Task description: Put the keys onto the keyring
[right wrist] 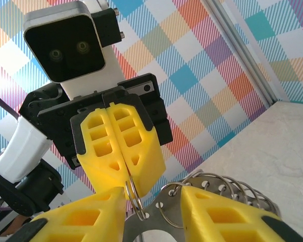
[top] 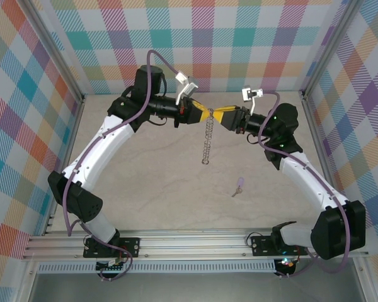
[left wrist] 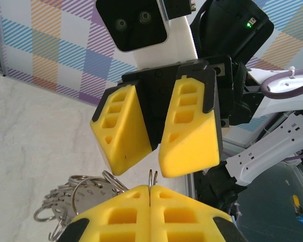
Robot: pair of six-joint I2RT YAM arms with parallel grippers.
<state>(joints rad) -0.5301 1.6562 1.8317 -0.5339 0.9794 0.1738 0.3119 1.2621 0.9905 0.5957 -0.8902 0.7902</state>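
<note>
**At the far middle of the worktop, both grippers meet at the keyring**

Over the far middle of the worktop (top: pixel 145 189), the two arms reach in from either side and their yellow fingers come tip to tip.

On the left, the left gripper (left wrist: pixel 150 190) is fully closed. Its two pads are pressed flat together, with the thin wire of the keyring (top: pixel 206 141) pinched in the seam between them. A short loop of that wire pokes out past the fingertips. In the left wrist view, the ring's fringe of small silvery pieces bunches just beside and below those fingers. From above, the fringe runs as a narrow line from the grip toward the near edge.

Facing it, the right gripper (right wrist: pixel 152 196) stands partly open, one finger on either side of the ring's wire. A clear gap shows between the pads, and I cannot tell whether either pad touches the metal.

Right of centre and nearer the near edge, the key (top: pixel 239 186) lies flat on the worktop. It is lilac-headed and lies well apart from both grippers and the ring.
</note>
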